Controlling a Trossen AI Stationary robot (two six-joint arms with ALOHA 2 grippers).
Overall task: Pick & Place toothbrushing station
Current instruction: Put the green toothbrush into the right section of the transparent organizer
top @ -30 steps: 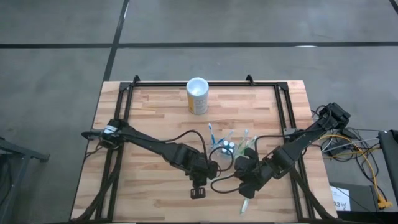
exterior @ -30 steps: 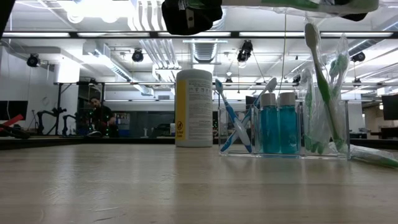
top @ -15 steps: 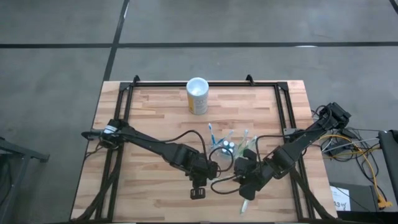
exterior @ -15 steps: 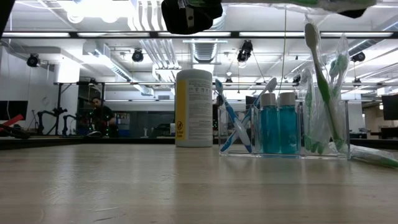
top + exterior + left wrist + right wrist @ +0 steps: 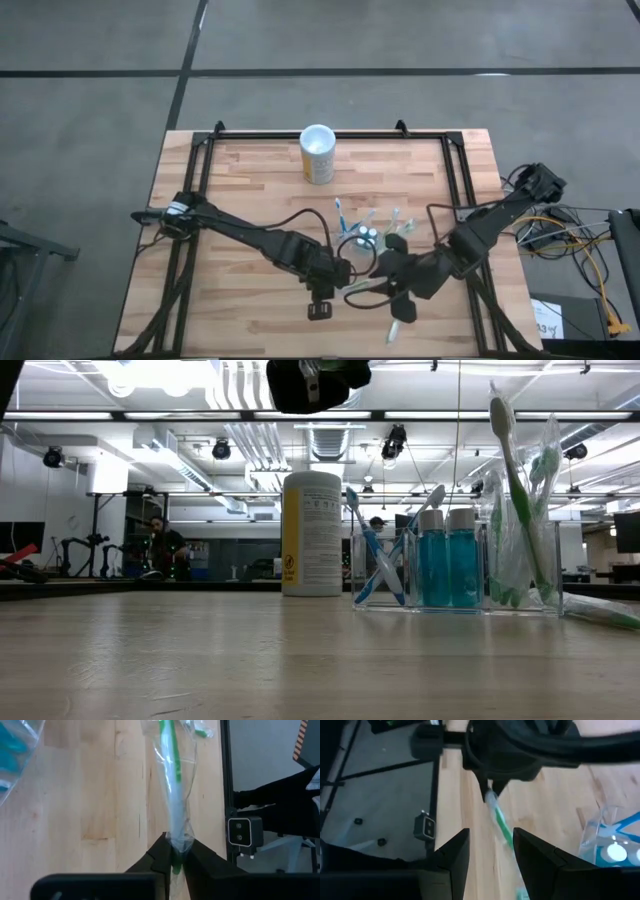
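Observation:
The toothbrushing station (image 5: 370,235) (image 5: 455,570) is a clear holder standing on the wood near the table's middle, with blue brushes, blue bottles and a green brush in it. My left gripper (image 5: 343,284) (image 5: 175,852) hovers just on its near side, shut on a green toothbrush in a clear wrapper (image 5: 172,785) (image 5: 500,822). My right gripper (image 5: 395,280) (image 5: 490,850) is open to the right of it, above the brush's free end, facing the left gripper. My left gripper pinches one end of the wrapped toothbrush (image 5: 176,842) between its two fingers, wrapper and brush together. The fingers slant down and lie along the brush, which sticks straight out past them toward the table's right. The brush is lifted clear of the wood.
A white canister with a yellow band (image 5: 318,153) (image 5: 312,535) stands at the table's far middle. Another wrapped toothbrush (image 5: 396,328) lies near the front edge, right of centre. A black frame (image 5: 455,180) runs along the table's sides.
My right gripper has opened, let go of the wrapped toothbrush and risen, leaving the top of the low view. The brush stays in my left gripper's hold, and its free end has also left that view.

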